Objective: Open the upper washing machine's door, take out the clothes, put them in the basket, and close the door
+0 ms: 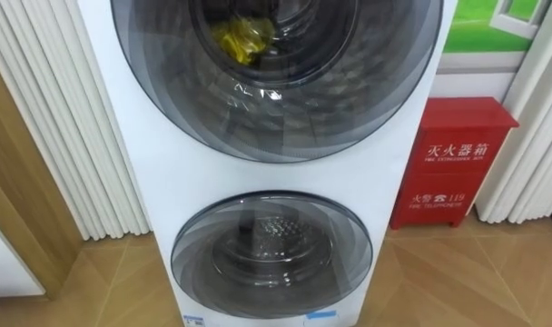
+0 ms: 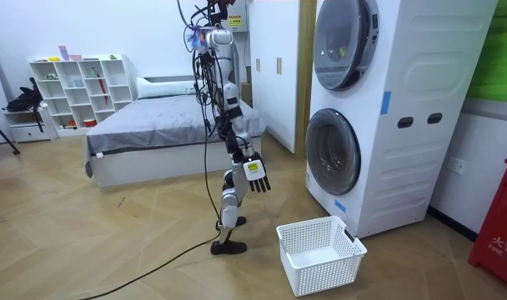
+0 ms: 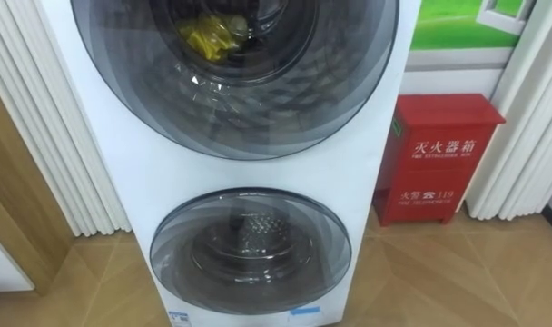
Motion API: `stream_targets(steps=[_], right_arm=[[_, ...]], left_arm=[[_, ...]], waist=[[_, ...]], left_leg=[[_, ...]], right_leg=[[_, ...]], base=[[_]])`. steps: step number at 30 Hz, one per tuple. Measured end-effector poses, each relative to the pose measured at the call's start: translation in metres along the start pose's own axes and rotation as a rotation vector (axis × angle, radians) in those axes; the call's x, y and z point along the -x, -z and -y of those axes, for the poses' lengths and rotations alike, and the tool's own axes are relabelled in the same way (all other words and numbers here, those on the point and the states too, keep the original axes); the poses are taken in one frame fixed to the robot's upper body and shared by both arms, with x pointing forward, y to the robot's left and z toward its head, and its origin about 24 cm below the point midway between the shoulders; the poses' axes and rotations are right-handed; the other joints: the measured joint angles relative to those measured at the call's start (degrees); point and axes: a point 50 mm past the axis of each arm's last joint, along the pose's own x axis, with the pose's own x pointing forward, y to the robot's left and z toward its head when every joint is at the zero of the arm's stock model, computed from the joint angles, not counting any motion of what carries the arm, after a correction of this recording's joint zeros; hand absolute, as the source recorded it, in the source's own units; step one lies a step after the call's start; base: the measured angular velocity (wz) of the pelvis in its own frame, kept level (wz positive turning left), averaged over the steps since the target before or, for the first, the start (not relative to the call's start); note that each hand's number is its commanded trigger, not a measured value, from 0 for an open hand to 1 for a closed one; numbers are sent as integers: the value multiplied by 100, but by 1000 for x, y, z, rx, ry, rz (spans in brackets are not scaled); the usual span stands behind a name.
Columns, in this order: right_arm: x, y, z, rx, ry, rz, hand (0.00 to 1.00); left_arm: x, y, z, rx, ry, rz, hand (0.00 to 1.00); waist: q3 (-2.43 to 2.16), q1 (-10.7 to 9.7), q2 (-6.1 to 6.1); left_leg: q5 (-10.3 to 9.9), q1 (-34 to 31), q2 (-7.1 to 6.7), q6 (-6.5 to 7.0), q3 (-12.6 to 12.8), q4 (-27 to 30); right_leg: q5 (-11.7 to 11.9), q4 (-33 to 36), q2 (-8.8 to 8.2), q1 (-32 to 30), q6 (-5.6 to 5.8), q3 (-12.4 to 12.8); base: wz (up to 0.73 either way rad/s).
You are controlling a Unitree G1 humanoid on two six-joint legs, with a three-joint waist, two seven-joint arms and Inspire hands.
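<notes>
A yellow piece of clothing (image 1: 242, 38) lies inside the upper drum of the stacked white washing machine (image 2: 404, 117), seen through its round glass door (image 1: 276, 82), which is closed. The lower door (image 1: 271, 243) is closed too, and its drum looks empty. I stand about a step back from the machine, facing it. In the room view my right hand (image 2: 255, 175) hangs at my side with relaxed fingers, holding nothing.
A white plastic laundry basket (image 2: 320, 254) stands empty on the wooden floor in front of the lower door. A red fire cabinet (image 1: 453, 163) sits to the right of the machine and white pleated curtains (image 1: 58, 136) hang on the left. A bed (image 2: 153, 133) is behind me.
</notes>
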Motion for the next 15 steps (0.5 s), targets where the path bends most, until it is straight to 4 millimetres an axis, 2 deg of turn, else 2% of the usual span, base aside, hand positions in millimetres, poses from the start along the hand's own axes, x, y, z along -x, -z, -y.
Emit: stream_targets(steps=[3, 4, 5, 6, 7, 8, 10, 11, 12, 13, 15], right_arm=[[0, -6, -2, 9, -5, 11, 0], [0, -15, -4, 24, -14, 40, 0], [0, -23, -5, 34, -18, 65, 0], [1, -40, -8, 38, -26, 129, 0], [2, -60, -12, 27, -28, 193, 0], [4, -70, -13, 23, -27, 232, 0], [15, -123, -25, 21, -57, 419, 0], [18, -135, -27, 25, -62, 457, 0], [26, -158, -32, 29, -70, 532, 0], [36, -180, -35, 11, -80, 611, 0], [54, -208, -42, -5, -97, 727, 0]], left_arm=[[0, -1, -1, -1, 4, 4, 0], [-1, -4, -1, -8, 6, 13, 0], [-1, -5, -2, -6, 6, 19, 0], [-1, -7, -3, 7, 8, 21, 0], [-2, -8, -5, 16, 6, 23, 0], [-2, -11, -6, 21, 3, 30, 0], [-3, -16, -9, 22, -4, 46, 0], [-3, -18, -10, 23, -6, 50, 0], [-4, -20, -12, 25, -13, 57, 0], [-5, -22, -15, 23, -21, 65, 0], [-5, -22, -20, 17, -35, 62, 0]], waist=[[-20, 30, -41], [-37, 29, -19], [-26, 27, -19], [2, 27, -57], [-5, 26, -49], [-7, 26, -53], [-1, 23, -50], [9, 23, -105], [-11, 46, -81], [-18, 57, -112], [-23, 71, -150]], left_leg=[[0, -14, 3, 0, -1, 23], [1, -39, 7, 1, 6, 33], [1, -48, 9, 1, 11, 48], [2, -68, 8, 3, 21, 69], [2, -74, 7, 3, 25, 106], [2, -66, 7, 4, 24, 99], [6, -26, 8, 10, 26, 85], [8, -26, 5, 13, 26, 86], [10, -33, 4, 16, 24, 92], [11, -50, 0, 16, 17, 94], [12, -70, 3, 17, 5, 94]], right_leg=[[0, 11, 0, -22, 0, 5], [0, 34, 0, -74, 0, 6], [0, 38, -1, -84, 0, 2], [1, 38, -4, -79, -1, 4], [0, 50, -6, -77, -1, 3], [0, 60, -7, -83, -1, 3], [0, 86, -10, -82, -1, 4], [0, 90, -12, -83, 0, 5], [0, 93, -12, -84, 0, 3], [0, 90, -13, -93, 0, -4], [0, 86, -8, -108, 0, -14]], base=[[-1], [-5], [-6], [-4], [0], [0], [0], [0], [3], [4], [5]])
